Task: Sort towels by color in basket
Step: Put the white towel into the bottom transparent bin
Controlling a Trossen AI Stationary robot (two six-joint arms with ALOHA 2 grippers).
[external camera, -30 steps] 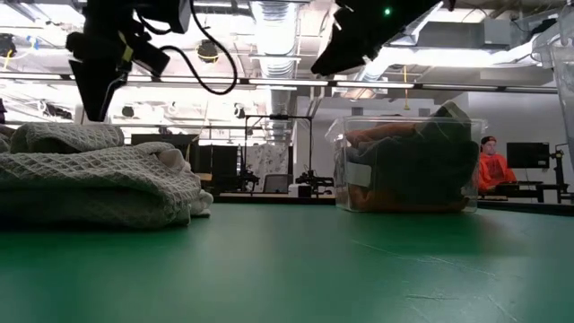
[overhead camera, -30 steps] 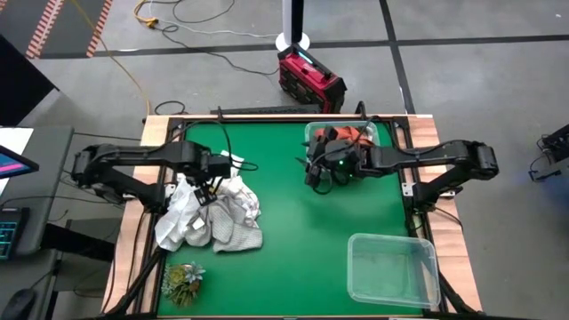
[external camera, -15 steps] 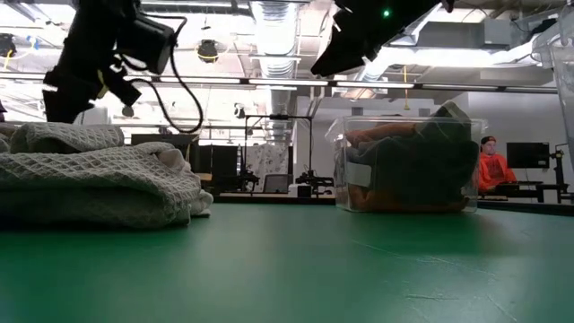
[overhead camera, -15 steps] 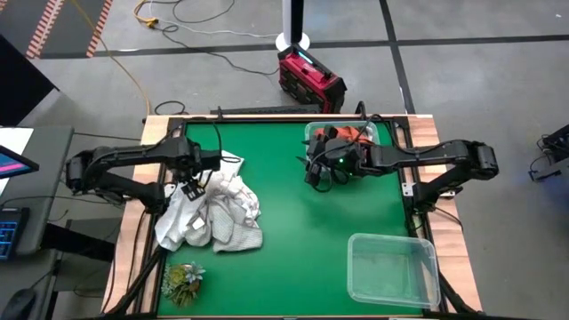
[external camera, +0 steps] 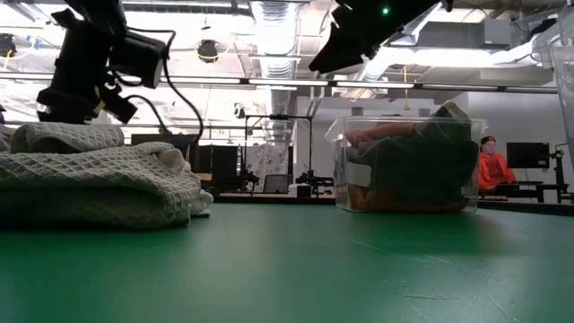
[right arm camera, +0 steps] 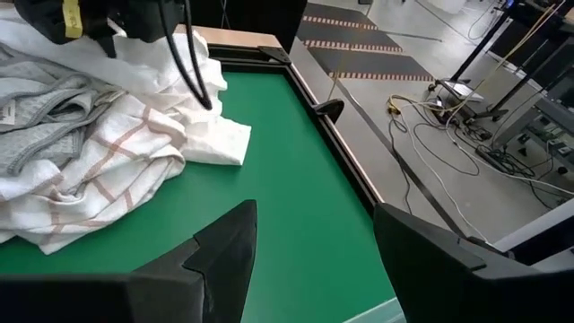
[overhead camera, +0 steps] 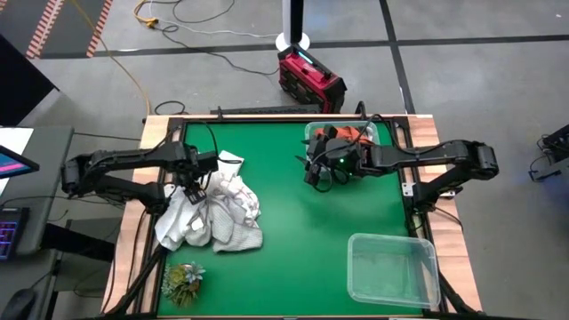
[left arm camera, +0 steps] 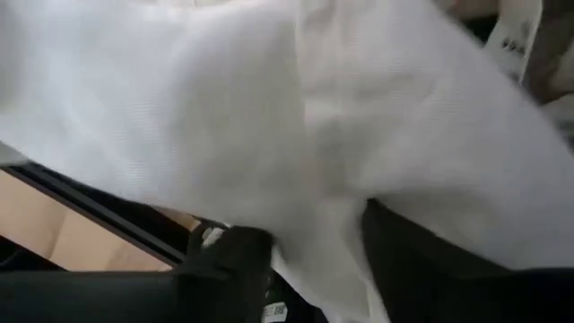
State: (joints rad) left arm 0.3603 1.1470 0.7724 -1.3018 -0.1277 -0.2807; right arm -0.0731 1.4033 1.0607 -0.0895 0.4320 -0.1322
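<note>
white towel (left arm camera: 296, 161) between left gripper (left arm camera: 314, 260) fingers

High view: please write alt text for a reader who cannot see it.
The left claw reaches into a pile of pale towels on a green table. The right claw hovers beside a filled clear bin; another clear bin stands empty.

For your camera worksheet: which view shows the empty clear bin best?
The high view: the empty clear bin shows whole, at the table's near right corner. The low view catches only a sliver at its right edge; neither wrist view shows it.
</note>
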